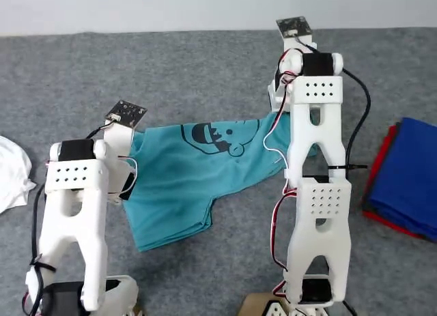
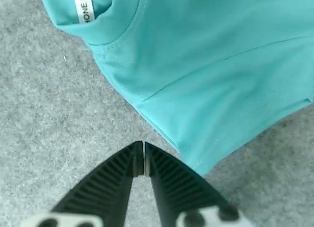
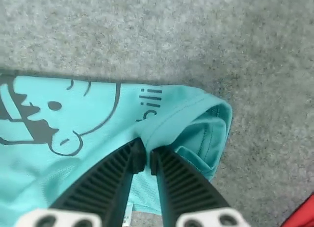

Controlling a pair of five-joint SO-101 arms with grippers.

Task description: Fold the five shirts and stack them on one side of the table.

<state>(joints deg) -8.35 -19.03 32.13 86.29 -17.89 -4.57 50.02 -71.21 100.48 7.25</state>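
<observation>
The teal shirt (image 1: 191, 186) lies rumpled at the centre of the table (image 1: 205, 63). The right end effector (image 3: 143, 156) pinches a fold at the shirt's 2 o'clock corner. The left end effector (image 2: 143, 161) is closed and empty, just beside the 9 o'clock edge. It should stay shut and still while the right alone draws the cloth out to the right, then lets go.
</observation>
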